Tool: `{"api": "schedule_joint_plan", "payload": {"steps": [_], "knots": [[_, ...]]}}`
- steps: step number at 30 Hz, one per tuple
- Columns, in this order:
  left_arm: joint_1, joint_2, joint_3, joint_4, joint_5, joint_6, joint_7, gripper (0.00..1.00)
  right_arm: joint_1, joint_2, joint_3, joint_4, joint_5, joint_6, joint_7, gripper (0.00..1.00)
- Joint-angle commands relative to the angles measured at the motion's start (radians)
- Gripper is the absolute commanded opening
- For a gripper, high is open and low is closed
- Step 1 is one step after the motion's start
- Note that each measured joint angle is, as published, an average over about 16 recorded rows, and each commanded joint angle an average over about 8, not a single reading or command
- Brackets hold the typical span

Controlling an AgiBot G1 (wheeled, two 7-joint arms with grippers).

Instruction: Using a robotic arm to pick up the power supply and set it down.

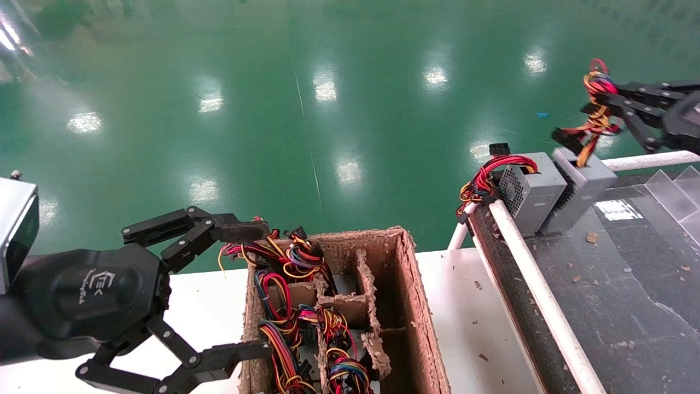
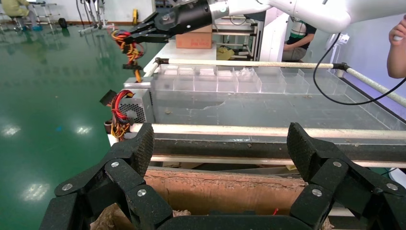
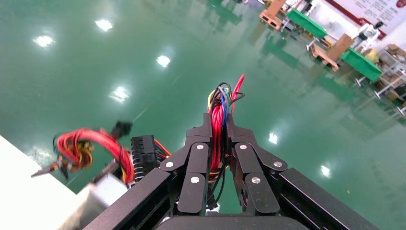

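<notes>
The power supply (image 1: 586, 178), a plain grey box with a dark side, stands tilted at the far end of the black belt and leans on a grey box with a grille (image 1: 529, 191). Its tuft of red, yellow and orange wires (image 1: 597, 104) rises to my right gripper (image 1: 601, 101), which is shut on the tuft above the box. In the right wrist view the fingers (image 3: 198, 158) pinch the wire bundle (image 3: 218, 120). The left wrist view shows the same grip far off (image 2: 136, 36). My left gripper (image 1: 249, 290) hangs open at the cardboard box's left side, holding nothing.
A worn cardboard box (image 1: 418, 306) with dividers holds wire bundles with blue strands (image 1: 290, 323) on the white table (image 1: 476, 334). A white rail (image 1: 541, 295) borders the dusty black belt (image 1: 629, 284). Clear plastic dividers (image 1: 675, 186) line its far right. Green floor lies beyond.
</notes>
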Motion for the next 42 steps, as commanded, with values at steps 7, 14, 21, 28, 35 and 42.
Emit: {"api": "schedule_joint_plan", "payload": {"steps": [7,14,21,28,35,42], "knots": [[0.000,0.000,0.000,0.000,0.000,0.000,0.000,1.00,0.048,-0.045,-0.023,-0.040,-0.024,-0.009,-0.013,0.53],[0.000,0.000,0.000,0.000,0.000,0.000,0.000,1.00,0.064,-0.041,-0.030,-0.047,-0.026,-0.031,-0.004,1.00],[0.000,0.000,0.001,0.000,0.000,0.000,0.000,1.00,0.076,-0.035,-0.044,-0.051,-0.039,-0.052,0.033,1.00],[0.000,0.000,0.001,0.000,-0.001,0.000,0.000,1.00,0.086,-0.035,-0.041,-0.066,-0.019,-0.083,0.056,1.00],[0.000,0.000,0.001,0.001,-0.001,-0.001,0.001,1.00,0.069,-0.034,-0.032,-0.044,0.022,-0.120,0.059,1.00],[0.000,0.000,0.001,0.001,-0.001,0.000,0.001,1.00,0.025,-0.028,-0.032,0.014,0.081,-0.166,0.081,1.00]]}}
